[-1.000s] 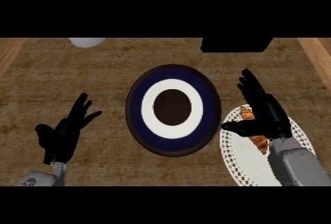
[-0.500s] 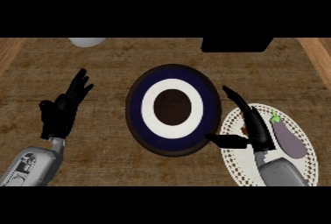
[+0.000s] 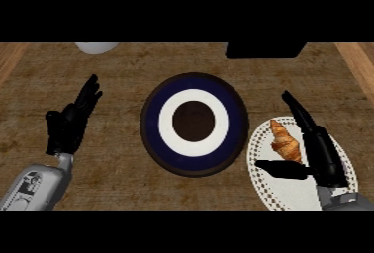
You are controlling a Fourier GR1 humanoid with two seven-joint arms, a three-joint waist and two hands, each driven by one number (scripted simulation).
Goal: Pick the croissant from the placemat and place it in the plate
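Observation:
A golden croissant (image 3: 285,141) lies on the white lace placemat (image 3: 283,190) at the right of the counter. My right hand (image 3: 326,157) is open just right of the croissant, with straight fingers pointing away along its side and the thumb stretched left below it. I cannot tell whether the hand touches it. The plate (image 3: 156,126), with a dark blue rim, a white ring and a brown centre, sits in the middle, left of the placemat and overlapping its edge. My left hand (image 3: 68,123) is open at the left, fingers up, resting.
A white rounded object (image 3: 96,48) sits at the far left and a black block (image 3: 264,50) at the far right of centre. Light wooden strips (image 3: 359,59) border the brown counter on both sides.
My right hand has shifted right and nearer to me, uncovering the croissant it hid before. My left hand rose slightly away from me and then held still.

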